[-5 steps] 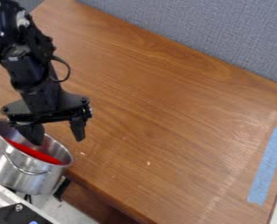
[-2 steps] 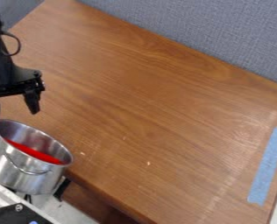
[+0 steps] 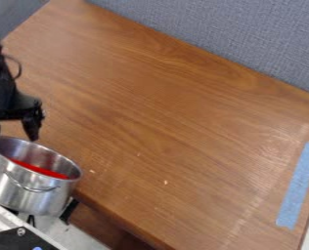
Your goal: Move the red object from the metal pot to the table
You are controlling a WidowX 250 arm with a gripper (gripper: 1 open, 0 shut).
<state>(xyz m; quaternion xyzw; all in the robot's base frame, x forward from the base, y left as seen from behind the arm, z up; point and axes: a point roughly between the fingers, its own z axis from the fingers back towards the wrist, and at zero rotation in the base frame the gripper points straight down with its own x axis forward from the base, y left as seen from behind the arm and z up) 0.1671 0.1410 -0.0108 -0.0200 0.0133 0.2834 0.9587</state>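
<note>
While my gripper (image 3: pixel 26 119) hangs spread wide and empty, the red object (image 3: pixel 37 168) lies just below it inside the metal pot (image 3: pixel 33 190) at the table's (image 3: pixel 184 107) near-left corner.

A matte black arm (image 3: pixel 1 90) is seen at the nine o'clock edge, ending in a black finger (image 3: pixel 36 118) with a dark cable

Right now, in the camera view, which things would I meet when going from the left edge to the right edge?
End effector → metal pot holding the red object → bare brown table → light blue tape strip.
</note>
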